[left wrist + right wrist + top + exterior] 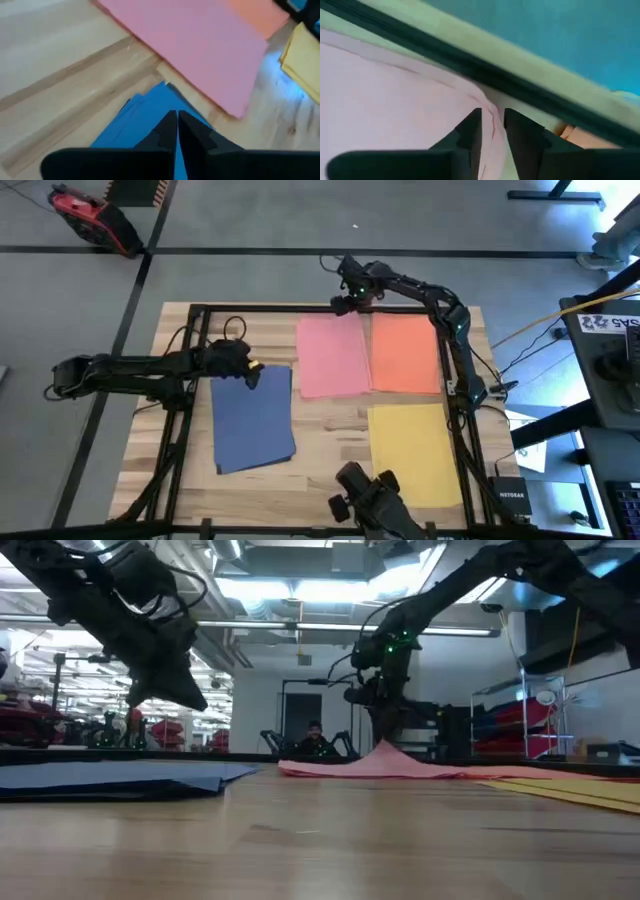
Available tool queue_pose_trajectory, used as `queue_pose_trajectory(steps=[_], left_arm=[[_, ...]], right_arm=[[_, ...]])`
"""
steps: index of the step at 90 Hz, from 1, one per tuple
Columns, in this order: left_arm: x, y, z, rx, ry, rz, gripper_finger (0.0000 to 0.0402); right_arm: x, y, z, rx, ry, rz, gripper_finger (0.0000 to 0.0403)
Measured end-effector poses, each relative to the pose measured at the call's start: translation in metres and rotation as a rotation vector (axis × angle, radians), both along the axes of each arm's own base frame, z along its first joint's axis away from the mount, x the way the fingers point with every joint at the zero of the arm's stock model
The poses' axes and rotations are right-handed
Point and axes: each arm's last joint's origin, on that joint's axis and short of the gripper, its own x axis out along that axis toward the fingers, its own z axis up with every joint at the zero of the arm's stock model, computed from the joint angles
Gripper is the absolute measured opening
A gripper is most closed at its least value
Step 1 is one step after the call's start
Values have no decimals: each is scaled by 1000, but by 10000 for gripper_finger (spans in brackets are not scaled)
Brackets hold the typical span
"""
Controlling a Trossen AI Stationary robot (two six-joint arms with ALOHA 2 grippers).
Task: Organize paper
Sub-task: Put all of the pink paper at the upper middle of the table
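Four coloured papers lie on the wooden table: blue (253,420) at the left, pink (333,355) and orange (405,352) side by side at the far middle, yellow (413,450) near right. My left gripper (252,370) hangs shut above the blue paper's far right corner (162,90), clear of it in the low view (190,700). My right gripper (347,305) is at the pink paper's far edge, shut on it (492,117). My right gripper pinches the pink paper's far edge (492,131), near its far right corner, between its two fingers. The fingers come from above, pointing down. That edge is drawn up into a small peak (385,748); the remainder of the sheet lies flat on the table.
A black frame (300,308) runs around the table top, close behind the pink paper's far edge. Another dark robot arm reaches in over the near edge. Bare wood (330,440) shows between the blue and yellow papers.
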Motion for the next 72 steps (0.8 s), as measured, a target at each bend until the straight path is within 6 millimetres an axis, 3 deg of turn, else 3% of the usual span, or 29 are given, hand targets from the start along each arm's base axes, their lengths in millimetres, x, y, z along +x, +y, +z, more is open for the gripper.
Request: queue_pose_trajectory(steps=[12,25,42,61,72], left_arm=[[0,1,1,-17,-14,-33,0],[-3,3,-2,8,36,-60,0],[-6,6,-4,2,61,-78,0],[-6,5,-5,-7,64,-114,0],[-5,5,-4,-18,54,-110,0]], right_arm=[[4,-1,10,-15,-23,116,10],[14,12,22,-10,-35,313,4],[38,50,31,-2,19,573,1],[67,109,11,49,56,756,0],[81,133,6,17,52,779,0]])
